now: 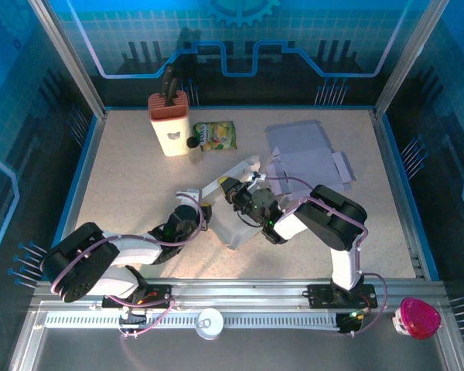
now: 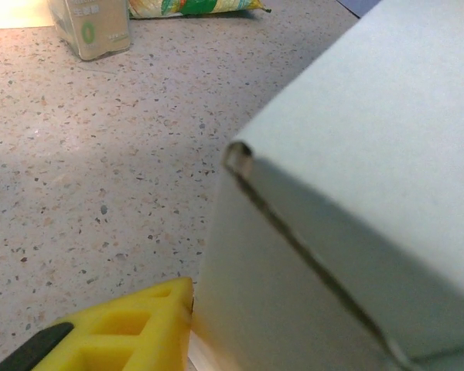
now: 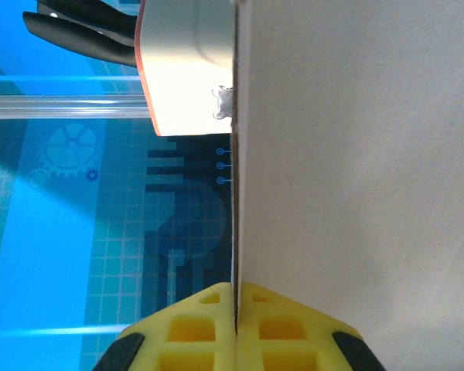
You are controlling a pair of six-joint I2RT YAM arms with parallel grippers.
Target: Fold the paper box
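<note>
The white paper box stands partly folded in the middle of the table, between both grippers. My left gripper is at its left side. One yellow finger presses against the box's wall, and the other finger is hidden behind the box. From the right, my right gripper is shut on a thin upright panel of the box. In the right wrist view that panel runs edge-on between the two yellow fingertips of the gripper.
Flat lilac box blanks lie at the back right. A white block with an orange top and black handles stands at the back left. Next to it are a small bottle and a green snack bag. A pink-lidded cup sits off the table.
</note>
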